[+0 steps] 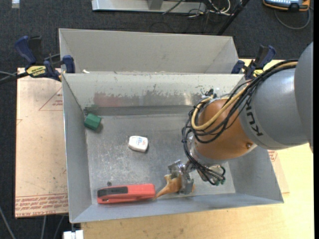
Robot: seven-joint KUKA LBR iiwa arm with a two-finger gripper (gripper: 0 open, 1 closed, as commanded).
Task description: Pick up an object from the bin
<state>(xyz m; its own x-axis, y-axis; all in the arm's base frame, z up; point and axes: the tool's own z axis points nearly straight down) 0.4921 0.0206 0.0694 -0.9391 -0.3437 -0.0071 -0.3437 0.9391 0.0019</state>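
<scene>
Now hand (pixel 180 178) low by near wall of bin (pixel 174 206), at tan piece (pixel 167 187); clenched or released, cannot tell. Risks: hand scrapes wall; tan piece slips against red tool (pixel 127 193) just beside, or wedges in corner. White oval (pixel 138 143) well apart, safe.

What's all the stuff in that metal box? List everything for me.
bin: one, grey, centre of view
block: one, green, floor's far-left corner
oval thing: one, white, mid-floor
flat tool: one, red and black, along near wall, left
small thing, kind unclear: one, tan, right of the tool, beside gripper
arm: one, silver with orange wrist cover and cables, from the right
gripper: one, dark, low by near wall
</scene>
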